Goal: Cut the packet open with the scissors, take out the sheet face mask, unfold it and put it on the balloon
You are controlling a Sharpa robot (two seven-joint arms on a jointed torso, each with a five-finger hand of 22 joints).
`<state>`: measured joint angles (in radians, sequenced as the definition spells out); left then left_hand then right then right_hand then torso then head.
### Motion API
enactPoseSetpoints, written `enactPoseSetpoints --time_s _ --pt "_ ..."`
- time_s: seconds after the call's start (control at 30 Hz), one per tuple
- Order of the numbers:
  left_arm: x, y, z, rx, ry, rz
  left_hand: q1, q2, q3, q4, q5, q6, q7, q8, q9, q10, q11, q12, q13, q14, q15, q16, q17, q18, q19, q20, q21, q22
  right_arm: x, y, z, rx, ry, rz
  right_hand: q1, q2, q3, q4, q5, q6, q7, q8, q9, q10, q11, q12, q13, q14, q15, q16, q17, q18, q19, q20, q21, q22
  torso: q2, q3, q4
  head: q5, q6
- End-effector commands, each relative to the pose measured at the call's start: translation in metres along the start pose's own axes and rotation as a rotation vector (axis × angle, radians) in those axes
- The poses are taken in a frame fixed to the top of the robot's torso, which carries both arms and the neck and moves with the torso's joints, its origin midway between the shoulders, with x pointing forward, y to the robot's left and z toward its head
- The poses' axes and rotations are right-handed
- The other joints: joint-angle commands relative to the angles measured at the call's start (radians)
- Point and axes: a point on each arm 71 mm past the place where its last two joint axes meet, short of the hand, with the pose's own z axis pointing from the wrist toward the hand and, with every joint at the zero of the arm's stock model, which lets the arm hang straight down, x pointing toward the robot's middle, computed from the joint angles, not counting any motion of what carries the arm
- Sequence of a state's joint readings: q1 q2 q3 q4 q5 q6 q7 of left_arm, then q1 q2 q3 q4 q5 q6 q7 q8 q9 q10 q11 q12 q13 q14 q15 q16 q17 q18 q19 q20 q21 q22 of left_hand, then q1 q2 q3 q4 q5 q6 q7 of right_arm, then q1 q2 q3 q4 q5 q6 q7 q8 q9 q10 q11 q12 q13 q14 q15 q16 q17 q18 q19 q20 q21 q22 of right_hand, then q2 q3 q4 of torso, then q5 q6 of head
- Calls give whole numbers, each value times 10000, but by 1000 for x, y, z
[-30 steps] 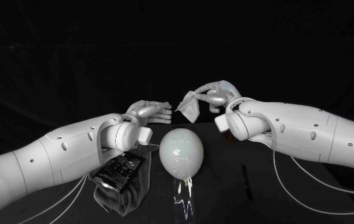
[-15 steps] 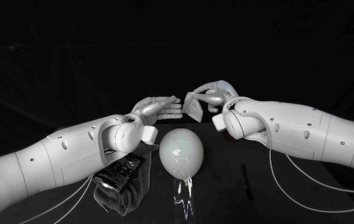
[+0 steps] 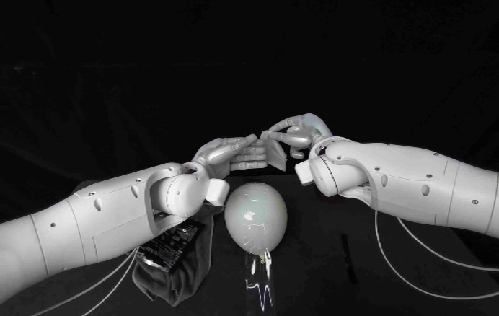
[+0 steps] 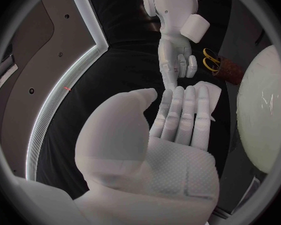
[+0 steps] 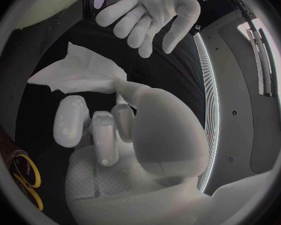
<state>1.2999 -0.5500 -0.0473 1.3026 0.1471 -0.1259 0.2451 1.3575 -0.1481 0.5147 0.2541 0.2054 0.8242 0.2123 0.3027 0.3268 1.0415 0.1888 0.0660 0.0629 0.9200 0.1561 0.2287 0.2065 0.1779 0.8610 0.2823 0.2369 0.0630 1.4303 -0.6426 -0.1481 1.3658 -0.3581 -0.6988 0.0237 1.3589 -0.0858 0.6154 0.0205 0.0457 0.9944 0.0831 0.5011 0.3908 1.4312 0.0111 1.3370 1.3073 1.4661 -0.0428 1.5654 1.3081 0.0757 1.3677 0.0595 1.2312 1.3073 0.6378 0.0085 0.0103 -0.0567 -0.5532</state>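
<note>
Mask (image 3: 277,157), folded small, hangs in the air beyond the balloon (image 3: 254,215), pinched at its top between the thumb and fingers of the right hand (image 3: 296,133). The left hand (image 3: 231,156) is flat just beside it, fingers straight and side by side, thumb apart, holding nothing. The packet (image 3: 166,240) lies on a grey cloth (image 3: 171,280) left of the balloon, under the left arm.

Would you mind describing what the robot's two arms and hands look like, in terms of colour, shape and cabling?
Both the left arm and right arm have smooth white rounded shells dotted with small dark holes, bulging at the wrists. Thin white cables loop beneath them. The left hand and right hand are silver, with finely dimpled palm pads.
</note>
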Motion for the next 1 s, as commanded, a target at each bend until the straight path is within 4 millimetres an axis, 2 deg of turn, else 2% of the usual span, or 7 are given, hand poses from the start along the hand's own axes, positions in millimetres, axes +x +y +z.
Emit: enactPoseSetpoints --time_s 0.03,0.33,0.47,0.6,0.63,0.77,1.0 --pt "4 1 2 -127 162 -163 -145 11 -92 107 0 -164 387 -170 -130 -373 106 -64 -16 -207 81 -220 -103 58 -73 30 -169 6 2 4 0 -174 -26 -105 -32 38 31 3 29 54 -5 32 18 157 -51 49 395 1015 -85 26 2534 26 51 8 -48 1385 -1 10 6 2 16" --pt "6 5 6 -529 38 -200 -276 143 -382 321 4 -371 567 -428 -379 -966 280 -53 -6 -445 242 -586 -270 -15 -317 80 -603 -6 5 11 -1 -337 45 -92 -32 38 31 3 29 54 -5 32 18 157 -51 49 395 1015 -85 26 2534 26 51 8 -48 1385 5 -5 -12 32 41" --pt "5 7 7 -558 -148 -256 -606 263 -681 364 -13 -469 641 -550 -503 -1197 356 -50 -4 -564 314 -767 -351 -126 -1225 98 -996 -45 8 13 -3 -393 145 -78 -32 38 31 3 29 54 -5 32 18 157 -51 49 395 1015 -85 26 2534 26 51 8 -48 1385 5 10 -2 26 48" --pt "4 7 7 -508 -455 -392 -1032 373 -1069 374 -17 -702 721 -721 -640 -1614 457 -58 -15 -835 424 -1015 -455 -244 -1604 100 -1200 -57 9 14 -5 -437 257 -55 -32 38 31 3 29 54 -5 32 18 157 -51 49 395 1015 -85 26 2534 26 51 8 -48 1385 6 10 0 16 50" --pt "4 7 7 -503 -530 -433 -1320 451 -1313 380 -7 -866 762 -819 -715 -2220 512 -82 -37 -1010 490 -1159 -515 -327 -1823 100 -1304 -63 10 14 -6 -448 285 -48 -32 38 31 3 29 54 -5 32 18 157 -51 49 395 1015 -85 26 2534 26 51 8 -48 1385 9 10 1 9 48" --pt "4 8 8 -480 -778 -609 -1894 633 -1745 400 -17 -1496 814 -1074 -954 -3110 594 -114 -73 -1616 588 -1412 -666 -461 -2153 99 -1444 -73 10 15 -10 -506 387 -45 -32 38 31 3 29 54 -5 32 18 157 -51 49 395 1015 -85 26 2534 26 51 8 -48 1385 3 8 -5 22 43" --pt "2 8 8 -311 -1093 -946 -2851 1099 -2321 418 -68 -1895 839 -1222 -1143 -3654 639 -130 -87 -2047 644 -1596 -787 -586 -2379 96 -1537 -68 10 15 -14 -533 520 -42 -32 38 31 3 29 54 -5 32 18 157 -51 49 395 1015 -85 26 2534 26 51 8 -48 1385 -5 14 -17 51 65"
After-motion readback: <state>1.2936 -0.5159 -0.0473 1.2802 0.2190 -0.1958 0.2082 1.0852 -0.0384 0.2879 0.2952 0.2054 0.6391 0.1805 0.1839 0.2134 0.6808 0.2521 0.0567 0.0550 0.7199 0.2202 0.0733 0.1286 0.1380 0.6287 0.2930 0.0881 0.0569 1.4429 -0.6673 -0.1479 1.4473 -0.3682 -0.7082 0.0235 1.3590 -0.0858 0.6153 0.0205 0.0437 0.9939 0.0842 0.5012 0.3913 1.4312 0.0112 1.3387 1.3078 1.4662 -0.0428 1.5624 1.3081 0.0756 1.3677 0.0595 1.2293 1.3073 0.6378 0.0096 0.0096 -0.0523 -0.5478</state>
